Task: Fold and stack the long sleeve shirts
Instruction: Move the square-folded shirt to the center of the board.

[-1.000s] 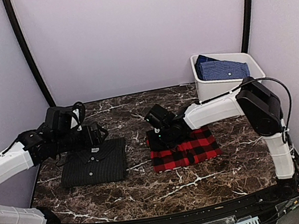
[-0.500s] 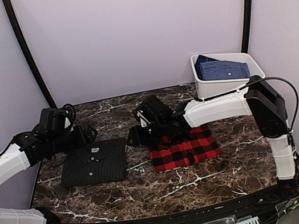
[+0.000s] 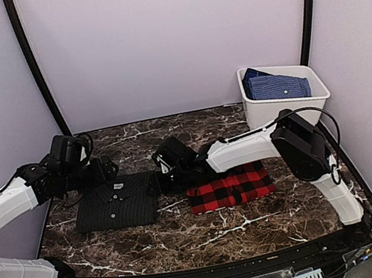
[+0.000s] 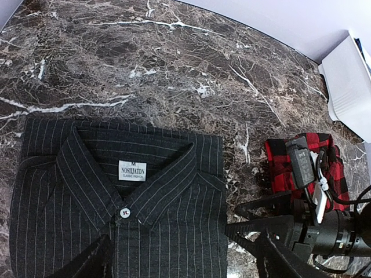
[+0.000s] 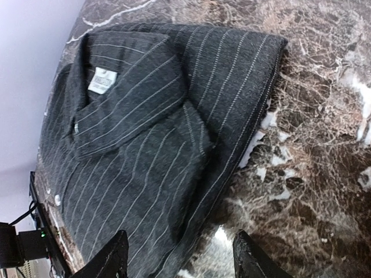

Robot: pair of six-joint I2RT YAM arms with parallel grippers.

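The charcoal pinstriped long sleeve shirt [image 3: 118, 203] lies folded flat on the left, collar toward the back. The red-and-black plaid shirt [image 3: 230, 187] lies folded to its right, apart from it. My left gripper [image 3: 105, 171] hovers open above the dark shirt's collar [image 4: 130, 174], holding nothing. My right gripper [image 3: 159, 181] is open and low at the dark shirt's right edge. In the right wrist view that edge [image 5: 232, 145] runs between the spread fingers [image 5: 113, 258]. The left wrist view shows the right gripper [image 4: 235, 220] pointing at that side, with the plaid shirt [image 4: 277, 165] behind it.
A white bin [image 3: 274, 107] holding a folded blue patterned shirt [image 3: 276, 85] stands at the back right corner. Dark marble tabletop [image 3: 188, 232] surrounds both shirts. Lavender walls close the back and sides.
My right gripper has opened, left the plaid shirt and swung left to the dark shirt's right edge. The left gripper drew back slightly to the left.
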